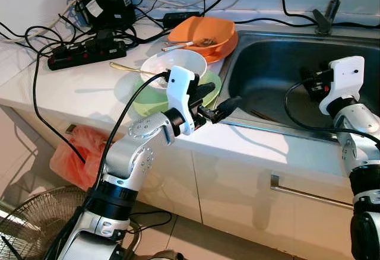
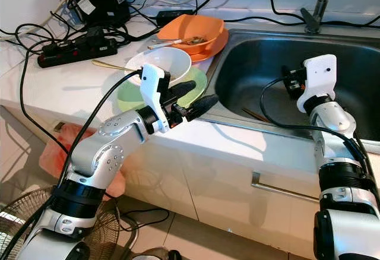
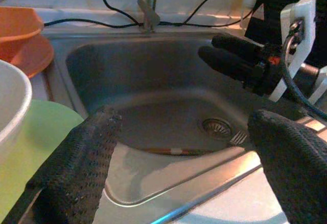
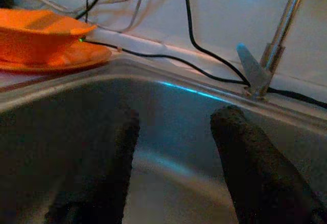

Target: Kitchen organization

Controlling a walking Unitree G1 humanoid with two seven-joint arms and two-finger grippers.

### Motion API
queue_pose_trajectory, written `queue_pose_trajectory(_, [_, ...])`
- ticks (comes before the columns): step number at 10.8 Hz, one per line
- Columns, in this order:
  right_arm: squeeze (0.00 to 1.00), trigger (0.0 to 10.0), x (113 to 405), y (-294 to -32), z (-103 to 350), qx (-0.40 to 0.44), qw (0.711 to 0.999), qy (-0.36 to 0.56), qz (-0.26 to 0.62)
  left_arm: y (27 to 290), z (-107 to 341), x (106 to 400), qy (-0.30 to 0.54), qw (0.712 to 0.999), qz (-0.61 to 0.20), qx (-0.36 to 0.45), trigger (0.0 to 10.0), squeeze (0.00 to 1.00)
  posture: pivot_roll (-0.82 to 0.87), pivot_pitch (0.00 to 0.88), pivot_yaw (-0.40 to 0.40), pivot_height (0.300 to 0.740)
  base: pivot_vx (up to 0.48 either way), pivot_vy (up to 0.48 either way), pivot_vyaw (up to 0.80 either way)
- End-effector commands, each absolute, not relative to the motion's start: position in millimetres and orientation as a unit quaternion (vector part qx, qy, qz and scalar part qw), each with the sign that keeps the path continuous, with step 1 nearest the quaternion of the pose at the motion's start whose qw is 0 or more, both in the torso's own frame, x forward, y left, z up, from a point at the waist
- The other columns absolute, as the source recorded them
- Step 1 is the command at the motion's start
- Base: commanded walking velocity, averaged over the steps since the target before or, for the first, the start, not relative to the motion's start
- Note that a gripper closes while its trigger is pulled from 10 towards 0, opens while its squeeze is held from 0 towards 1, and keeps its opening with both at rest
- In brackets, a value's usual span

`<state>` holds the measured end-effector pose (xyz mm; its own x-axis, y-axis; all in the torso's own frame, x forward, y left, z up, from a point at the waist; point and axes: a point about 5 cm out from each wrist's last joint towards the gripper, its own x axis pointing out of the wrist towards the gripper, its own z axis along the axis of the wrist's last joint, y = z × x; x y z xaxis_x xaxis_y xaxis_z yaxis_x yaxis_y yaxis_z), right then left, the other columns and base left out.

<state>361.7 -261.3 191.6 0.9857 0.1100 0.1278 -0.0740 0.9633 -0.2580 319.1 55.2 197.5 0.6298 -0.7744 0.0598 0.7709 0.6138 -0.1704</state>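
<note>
A white bowl (image 1: pixel 173 64) sits on a green plate (image 1: pixel 148 101) on the white counter, with a gold-handled spoon (image 1: pixel 124 67) resting in the bowl. Behind them an orange bowl (image 1: pixel 202 31) holding cutlery rests on an orange plate (image 1: pixel 221 51). My left gripper (image 1: pixel 221 97) is open and holds nothing, hovering over the counter edge between the green plate and the steel sink (image 1: pixel 267 102). My right gripper (image 1: pixel 307 82) is held open above the sink basin, also holding nothing. On the sink floor lie a fork (image 3: pixel 237 138) and a thin reddish stick (image 3: pixel 163 151), near the drain (image 3: pixel 217 127).
A black power strip (image 1: pixel 86 52) and tangled cables cover the back left of the counter. The tap (image 1: pixel 329 10) rises behind the sink. Below, a red plastic bag (image 1: pixel 74 153) hangs on the cabinet, a fan (image 1: pixel 35 218) stands on the floor, and a drawer handle (image 1: pixel 309 193) juts out.
</note>
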Motion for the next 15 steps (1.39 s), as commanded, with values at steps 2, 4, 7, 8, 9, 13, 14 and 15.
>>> queue_pose_trajectory(2, [1.0,10.0,363,-233,217,-0.085,0.984,-0.133,0.086,67,207,327,-0.025,0.922,-0.382,-0.058,10.0,1.0,0.13,0.051,0.158,0.74,0.0,0.0,0.0])
queue_pose_trajectory(4, [1.0,10.0,354,-202,231,-0.051,0.975,-0.176,0.129,95,222,345,-0.083,0.957,-0.274,-0.042,10.0,1.0,0.14,0.049,0.163,0.74,0.0,0.0,0.0])
queue_pose_trajectory(7, [1.0,10.0,342,-185,232,-0.012,0.972,-0.179,0.15,131,234,355,-0.132,0.977,-0.143,-0.09,10.0,1.0,0.14,0.048,0.16,0.74,0.0,0.0,0.0])
queue_pose_trajectory(8, [1.0,10.0,335,-179,228,0.001,0.972,-0.17,0.161,141,233,357,-0.136,0.979,-0.111,-0.101,10.0,1.0,0.15,0.039,0.156,0.74,0.0,0.0,0.0])
queue_pose_trajectory(9, [1.0,10.0,329,-173,223,0.011,0.971,-0.164,0.172,150,230,359,-0.133,0.982,-0.08,-0.11,10.0,1.0,0.15,0.032,0.158,0.74,0.0,0.0,0.0])
queue_pose_trajectory(13, [1.0,10.0,316,-163,210,0.039,0.972,-0.138,0.184,177,242,367,-0.156,0.981,-0.013,-0.116,10.0,0.0,0.15,0.049,0.171,0.74,0.0,0.0,0.0])
queue_pose_trajectory(14, [1.0,10.0,313,-163,209,0.043,0.973,-0.135,0.182,186,245,367,-0.167,0.979,0.017,-0.118,10.0,0.0,0.15,0.047,0.169,0.74,0.0,0.0,0.0])
queue_pose_trajectory(15, [1.0,10.0,312,-166,207,0.052,0.975,-0.131,0.17,191,248,368,-0.174,0.978,0.032,-0.114,10.0,0.0,0.15,0.052,0.169,0.74,0.0,0.0,0.0])
